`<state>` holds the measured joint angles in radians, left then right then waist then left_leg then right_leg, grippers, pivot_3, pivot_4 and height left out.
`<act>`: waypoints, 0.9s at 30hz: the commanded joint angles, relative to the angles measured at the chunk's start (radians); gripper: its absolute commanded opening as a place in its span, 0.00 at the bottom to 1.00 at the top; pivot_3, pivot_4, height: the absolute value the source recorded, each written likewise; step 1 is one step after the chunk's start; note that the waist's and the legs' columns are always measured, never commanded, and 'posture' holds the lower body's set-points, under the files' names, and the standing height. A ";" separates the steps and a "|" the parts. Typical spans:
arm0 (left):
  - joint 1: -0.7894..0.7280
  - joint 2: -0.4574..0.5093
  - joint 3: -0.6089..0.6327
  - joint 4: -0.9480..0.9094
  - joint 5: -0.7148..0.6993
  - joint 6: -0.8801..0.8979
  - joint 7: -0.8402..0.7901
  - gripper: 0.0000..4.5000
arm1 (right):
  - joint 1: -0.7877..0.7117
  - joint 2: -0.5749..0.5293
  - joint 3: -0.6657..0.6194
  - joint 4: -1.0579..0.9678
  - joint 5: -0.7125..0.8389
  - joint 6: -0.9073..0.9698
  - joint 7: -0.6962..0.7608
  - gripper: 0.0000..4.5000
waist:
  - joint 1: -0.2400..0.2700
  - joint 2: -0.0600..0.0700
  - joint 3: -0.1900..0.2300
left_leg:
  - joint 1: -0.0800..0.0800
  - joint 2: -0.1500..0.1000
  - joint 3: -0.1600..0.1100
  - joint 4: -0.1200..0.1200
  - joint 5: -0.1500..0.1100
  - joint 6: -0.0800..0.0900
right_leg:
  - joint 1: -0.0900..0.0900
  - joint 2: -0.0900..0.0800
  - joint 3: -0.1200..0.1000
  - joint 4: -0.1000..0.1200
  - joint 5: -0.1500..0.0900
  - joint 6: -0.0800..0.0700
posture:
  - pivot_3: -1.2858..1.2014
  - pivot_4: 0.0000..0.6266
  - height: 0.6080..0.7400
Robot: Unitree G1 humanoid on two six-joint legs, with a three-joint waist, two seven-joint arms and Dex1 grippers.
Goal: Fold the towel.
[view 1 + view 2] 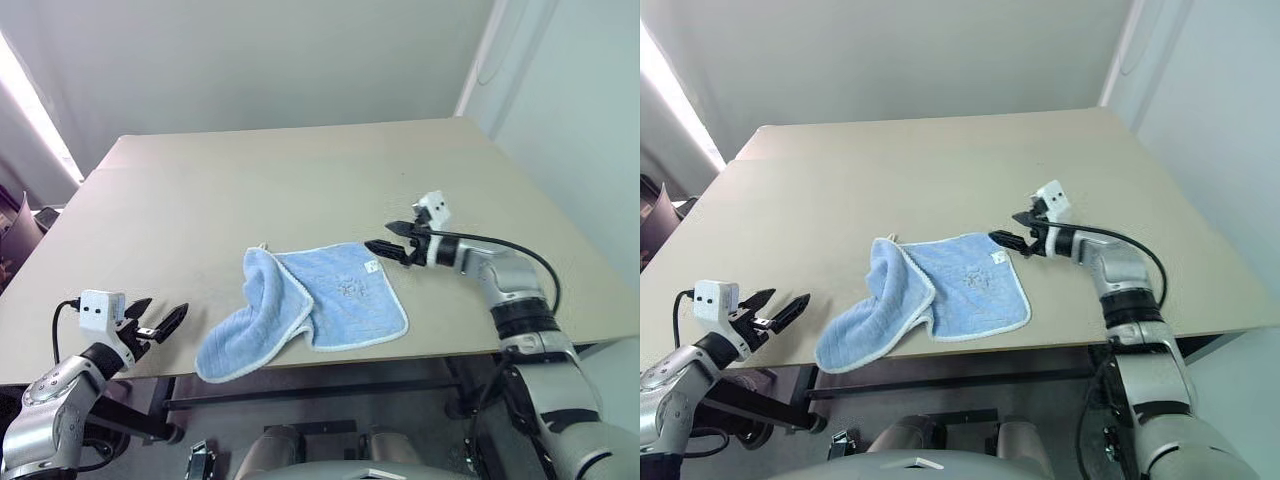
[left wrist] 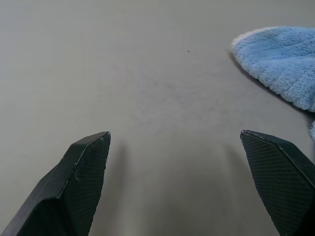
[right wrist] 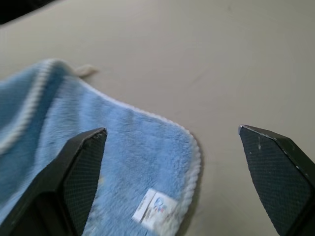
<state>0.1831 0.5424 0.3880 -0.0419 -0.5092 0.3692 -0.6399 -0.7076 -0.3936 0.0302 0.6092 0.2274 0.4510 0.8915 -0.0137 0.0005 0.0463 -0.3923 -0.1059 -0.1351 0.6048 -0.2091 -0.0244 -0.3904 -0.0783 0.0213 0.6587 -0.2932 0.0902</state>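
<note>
Right gripper, fingers spread wide and holding nothing, poised just beside the far right corner of the towel. The corner and its small white tag lie directly ahead of and below the spread fingers, close under them but not pinched; bare table extends beyond that corner. The short white loop projects from the towel's far edge, farther out from this gripper. The towel's left portion is turned over onto itself in a loose, rumpled flap (white stitched edging uppermost), which trails toward the table's near edge. Left gripper, likewise fully open and empty, hovers near the table's near left edge, well apart from the towel; the rounded end of the flap lies ahead of it and off to its right side, with open tabletop between. A dark object sits beyond the table's left edge.
</note>
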 commanded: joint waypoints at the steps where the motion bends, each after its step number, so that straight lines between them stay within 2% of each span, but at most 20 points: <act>1: 0.004 0.001 0.003 -0.071 -0.007 0.010 0.005 0.99 | -0.070 0.023 0.012 0.095 -0.033 -0.050 -0.004 1.00 | 0.000 0.000 0.000 | 0.000 0.000 0.000 -0.001 0.000 0.000 | 0.000 0.000 0.000 0.000 0.000 0.000 | 0.52 0.00 1.00; 14: 0.055 0.004 0.035 -0.219 -0.049 0.062 0.024 0.99 | -0.195 0.120 0.078 0.460 -0.185 -0.249 -0.034 1.00 | -0.008 0.000 0.000 | 0.003 0.000 0.000 -0.006 0.002 0.002 | 0.001 0.002 0.001 -0.002 0.000 0.000 | 0.52 0.00 1.00; 18: 0.051 0.006 0.035 -0.225 -0.050 0.067 0.032 1.00 | -0.220 0.151 0.085 0.517 -0.228 -0.292 -0.098 0.80 | -0.011 0.000 -0.001 | 0.007 0.000 0.000 -0.006 0.001 0.000 | 0.003 0.002 0.002 -0.002 0.000 0.000 | 0.52 0.00 1.00; 23: 0.038 0.030 0.039 -0.269 -0.091 0.103 0.013 1.00 | -0.243 0.162 0.074 0.547 -0.244 -0.292 -0.115 0.38 | -0.023 0.000 -0.001 | 0.007 0.000 -0.001 -0.007 0.001 0.000 | 0.003 0.003 0.003 -0.002 0.001 -0.001 | 0.52 0.00 1.00; 27: 0.042 0.068 -0.002 -0.373 -0.121 0.148 -0.024 1.00 | -0.243 0.164 0.068 0.548 -0.248 -0.289 -0.107 0.07 | -0.030 0.000 0.000 | 0.007 0.000 -0.001 -0.008 0.002 0.001 | 0.002 0.003 0.003 -0.002 0.001 -0.001 | 0.52 0.00 1.00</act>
<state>0.2372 0.5958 0.3960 -0.3447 -0.6050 0.5027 -0.6522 -0.9244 -0.2321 0.1028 1.1449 -0.0134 0.1607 0.7879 -0.0439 0.0004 0.0459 -0.3851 -0.1062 -0.1358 0.5971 -0.2074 -0.0230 -0.3879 -0.0755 0.0242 0.6562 -0.2924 0.0893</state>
